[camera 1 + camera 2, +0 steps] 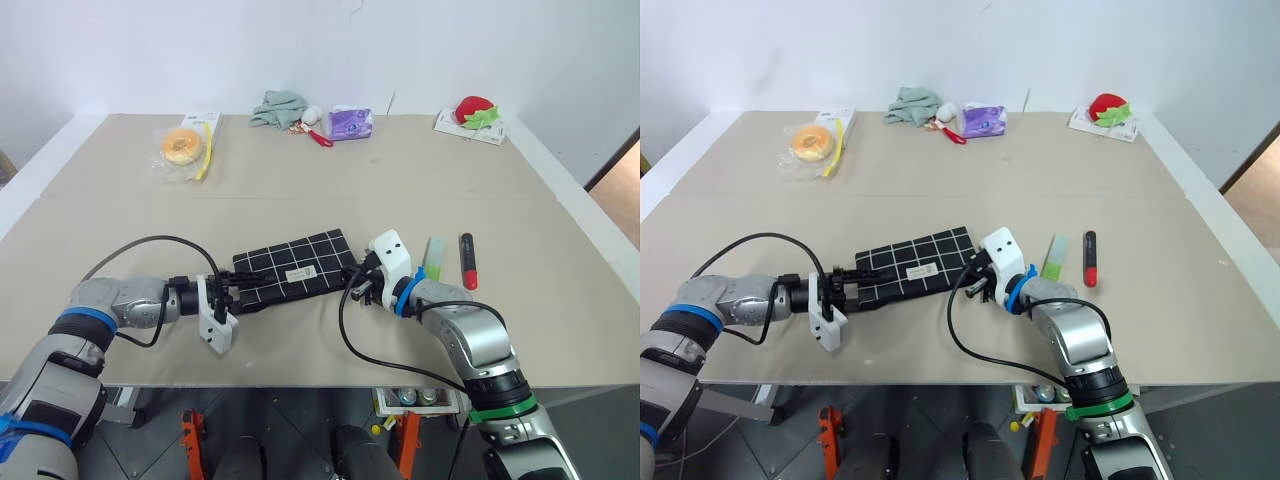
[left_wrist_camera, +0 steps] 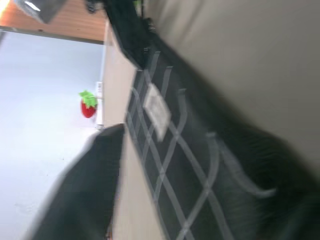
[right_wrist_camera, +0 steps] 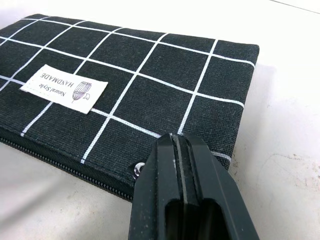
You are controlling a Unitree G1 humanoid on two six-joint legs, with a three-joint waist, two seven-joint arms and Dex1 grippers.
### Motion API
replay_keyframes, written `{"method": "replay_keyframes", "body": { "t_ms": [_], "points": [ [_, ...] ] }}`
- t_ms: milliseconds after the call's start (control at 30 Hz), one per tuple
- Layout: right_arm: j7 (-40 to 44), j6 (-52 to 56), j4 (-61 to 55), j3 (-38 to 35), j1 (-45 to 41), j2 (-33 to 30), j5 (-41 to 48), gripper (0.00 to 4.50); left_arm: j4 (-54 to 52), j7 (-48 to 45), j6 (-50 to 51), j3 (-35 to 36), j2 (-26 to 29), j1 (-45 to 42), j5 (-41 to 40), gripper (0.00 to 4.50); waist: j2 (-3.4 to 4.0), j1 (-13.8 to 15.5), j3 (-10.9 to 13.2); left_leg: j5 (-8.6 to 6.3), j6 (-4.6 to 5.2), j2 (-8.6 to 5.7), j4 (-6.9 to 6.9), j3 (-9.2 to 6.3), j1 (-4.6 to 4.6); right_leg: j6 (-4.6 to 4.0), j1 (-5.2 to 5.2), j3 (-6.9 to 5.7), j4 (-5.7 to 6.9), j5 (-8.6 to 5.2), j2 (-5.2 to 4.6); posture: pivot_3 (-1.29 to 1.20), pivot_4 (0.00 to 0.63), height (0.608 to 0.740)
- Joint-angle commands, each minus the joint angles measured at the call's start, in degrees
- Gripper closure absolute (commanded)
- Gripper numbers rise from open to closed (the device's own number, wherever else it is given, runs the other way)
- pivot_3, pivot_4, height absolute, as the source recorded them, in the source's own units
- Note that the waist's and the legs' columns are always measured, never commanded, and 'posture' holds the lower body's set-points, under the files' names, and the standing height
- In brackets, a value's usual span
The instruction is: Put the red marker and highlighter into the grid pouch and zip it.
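Tabletop (image 1: 300, 190) — grid pouch (image 1: 295, 265) between both jaws — flat.

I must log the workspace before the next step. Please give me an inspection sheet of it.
Surface: beige table, bare in the middle.
Job's things: pouch flat, zipper closed; highlighter and marker lying beside it, outside.
Clutter: doughnut bag, cloth, purple pack, strawberry toy at the far edge.
Grippers: left gripper at the pouch's left end; right gripper shut at its zipper corner.
Cables: black loops on both arms.
Surroundings: white wall.
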Motion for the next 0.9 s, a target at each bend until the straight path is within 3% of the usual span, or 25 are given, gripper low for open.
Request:
{"method": "replay_keyframes", "body": {
  "t_ms": [33, 100, 333, 567, 667, 900],
  "points": [
    [0.41, 0.5, -1.14, -0.09, 0.5, -0.3, 0.08, 4.5, 1.81, 2.16, 1.29, -3.84, 0.64, -0.82, 2.97, 3.63, 0.14, 0.14, -0.1, 0.0, 0.0, -0.01, 0.0, -0.02, 0.01, 0.01, 0.02, -0.02, 0.0, 0.0, -0.01, 0.0, 0.15, 0.74],
    [0.51, 0.51, -1.11, 0.01, 0.31, -0.26, 0.07, 4.5, 2.52, 3.16, 1.43, -4.99, 0.77, -1.37, 3.04, 4.48, 0.46, 0.15, -0.28, 0.02, -0.01, -0.08, 0.0, -0.01, 0.05, 0.03, 0.06, -0.01, -0.01, -0.01, -0.08, 0.0, 0.15, 0.74],
    [0.71, -1.17, -1.41, -1.0, 0.31, 0.01, 0.45, 4.5, 4.22, 3.22, 1.29, -7.14, 0.73, -2.15, 0.46, 4.48, 0.51, -0.02, -0.29, 0.12, 0.06, -0.09, -0.1, 0.01, 0.57, 0.04, 0.46, 0.0, -0.04, -0.01, -0.07, 0.0, 0.15, 0.74],
    [2.44, -0.44, -9.64, -14.65, 1.48, -0.56, 11.86, 4.5, 3.28, -3.79, 1.55, -6.2, -0.38, -1.26, -8.09, 4.48, 0.53, 0.01, -0.27, 0.12, 0.05, -0.11, -0.18, 0.03, 0.52, 0.09, 0.47, 0.01, -0.15, -0.04, -0.12, 0.0, 0.15, 0.74],
    [2.12, 3.59, -10.62, -17.86, 1.23, -1.62, 15.54, 3.59, 2.07, -7.15, 2.31, -5.74, -0.89, -0.36, -11.58, 4.5, 0.53, 0.05, -0.27, 0.12, 0.05, -0.12, -0.2, 0.03, 0.52, 0.11, 0.5, 0.0, -0.19, -0.06, -0.15, 0.0, 0.15, 0.74],
    [-0.92, 12.71, -11.22, -14.89, 3.64, -5.19, 14.84, 0.22, 0.62, -13.01, 4.64, -4.87, -2.41, 0.99, -16.03, 4.5, 0.55, 0.18, -0.26, 0.12, 0.05, -0.19, -0.21, 0.05, 0.52, 0.06, 0.52, 0.01, -0.22, -0.12, -0.25, 0.0, 0.15, 0.74]
  ]
}}
